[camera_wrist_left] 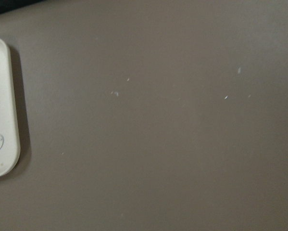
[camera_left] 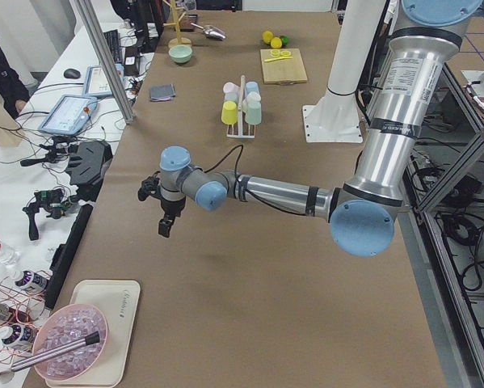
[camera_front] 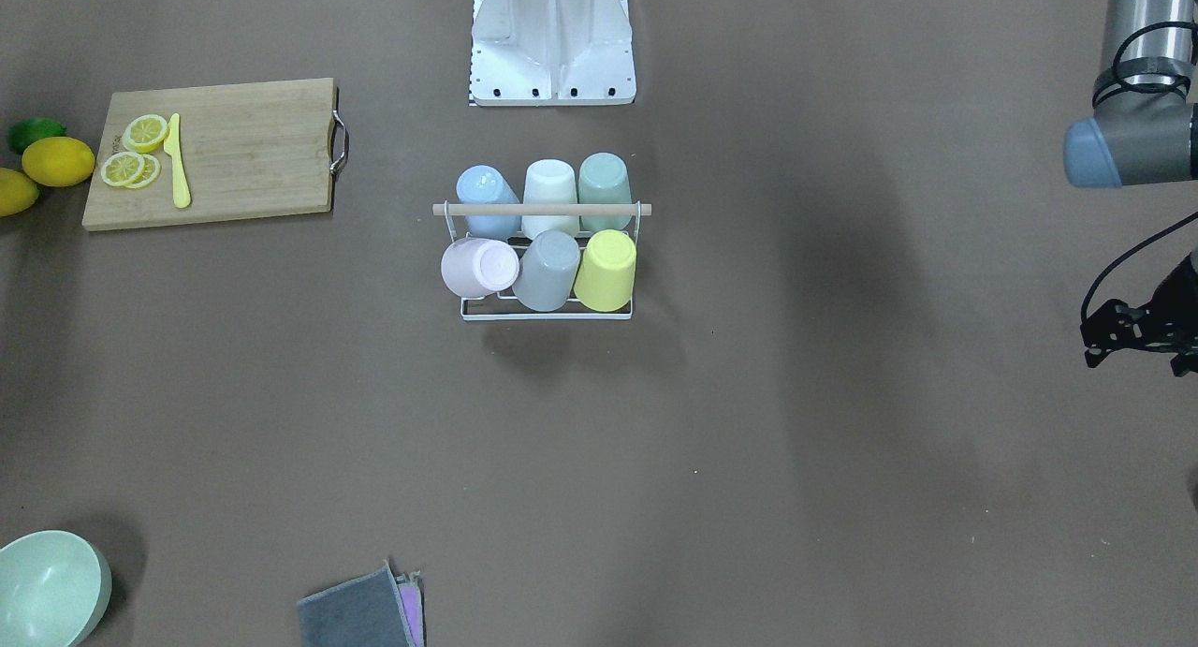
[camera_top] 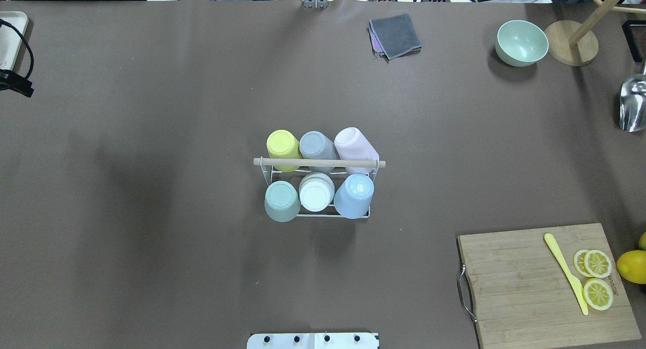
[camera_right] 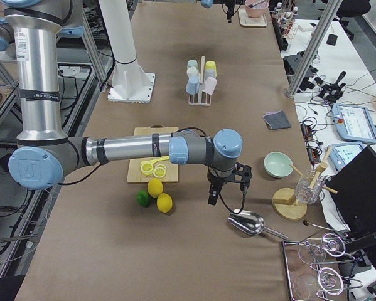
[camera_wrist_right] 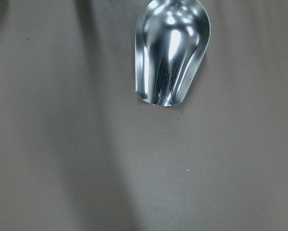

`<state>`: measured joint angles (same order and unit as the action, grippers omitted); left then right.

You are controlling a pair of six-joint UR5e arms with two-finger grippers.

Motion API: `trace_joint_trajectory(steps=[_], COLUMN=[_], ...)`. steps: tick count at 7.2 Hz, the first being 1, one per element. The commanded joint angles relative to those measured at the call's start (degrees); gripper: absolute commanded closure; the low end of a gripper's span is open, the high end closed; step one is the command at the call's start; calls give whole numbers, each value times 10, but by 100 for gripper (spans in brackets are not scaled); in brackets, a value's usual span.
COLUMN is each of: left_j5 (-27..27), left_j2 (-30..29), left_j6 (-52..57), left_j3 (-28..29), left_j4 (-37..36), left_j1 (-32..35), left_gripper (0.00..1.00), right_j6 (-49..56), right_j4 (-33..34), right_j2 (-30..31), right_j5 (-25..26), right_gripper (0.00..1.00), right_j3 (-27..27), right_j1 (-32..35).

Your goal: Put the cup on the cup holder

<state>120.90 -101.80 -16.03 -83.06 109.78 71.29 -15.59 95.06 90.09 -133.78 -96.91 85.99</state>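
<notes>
Cup holder (camera_top: pixel 323 162) was noted upright at the middle of the table (camera_top: pixel 151 187), in front of the robot's base (camera_front: pixel 552 66). Its wooden rod handle was seen running across the top, between two rows of three cups.

- All six prongs were found occupied, each cup set upside down.
- Row nearer the robot: green cup (camera_top: pixel 281 200), white cup (camera_top: pixel 316 192), blue cup (camera_top: pixel 354 195).
- Row farther from the robot: yellow cup (camera_top: pixel 282 148), grey cup (camera_top: pixel 317 147), pink cup (camera_top: pixel 355 144).
- The pink cup was seen leaning outward more than its neighbours.

Left gripper (camera_left: pixel 167 225) was observed hanging above bare table, well apart from the holder, toward the table's end on the robot's left. Nothing was seen in it. Its fingers were parted. Only brown tabletop and the edge of a white tray (camera_wrist_left: pixel 0 110) were recorded in the left wrist view.

Right gripper (camera_right: pixel 211 195) was made out only in the side view, held above the table near the opposite end. It was open. A metal scoop (camera_wrist_right: pixel 171 53) was recorded lying on the table in the right wrist view.

Also logged:
- a wooden cutting board (camera_top: pixel 530 288) carrying lemon slices (camera_top: pixel 597 278) and a yellow knife (camera_top: pixel 566 273)
- a whole lemon (camera_top: pixel 632 266) just beside the board
- a pale green bowl (camera_top: pixel 521 42)
- a folded grey cloth (camera_top: pixel 395 35)
</notes>
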Motion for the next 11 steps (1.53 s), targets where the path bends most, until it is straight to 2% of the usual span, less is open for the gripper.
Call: trace_joint_trajectory(steps=[1, 3, 4, 5, 6, 9, 11], left_j5=[30, 47, 68, 92, 119, 121, 116], left_j2=[16, 31, 31, 33, 33, 62, 55], left_j6=[84, 101, 154, 156, 152, 95, 103], left_j3=[-2, -10, -11, -11, -5, 16, 8], left_j4=[-93, -153, -216, -221, -215, -118, -126], left_j1=[41, 82, 107, 125, 139, 140, 143], left_gripper=[4, 5, 7, 6, 3, 3, 3], right_j6=[0, 0, 0, 0, 0, 0, 1], right_j4=[0, 1, 1, 1, 1, 0, 0], right_j2=[11, 12, 12, 12, 11, 11, 12], right_j5=[-5, -11, -11, -11, -11, -9, -4], right_gripper=[1, 0, 0, 0, 0, 0, 0], right_j3=[-3, -6, -6, -6, -6, -7, -7], right_j1=[8, 13, 14, 14, 14, 16, 16])
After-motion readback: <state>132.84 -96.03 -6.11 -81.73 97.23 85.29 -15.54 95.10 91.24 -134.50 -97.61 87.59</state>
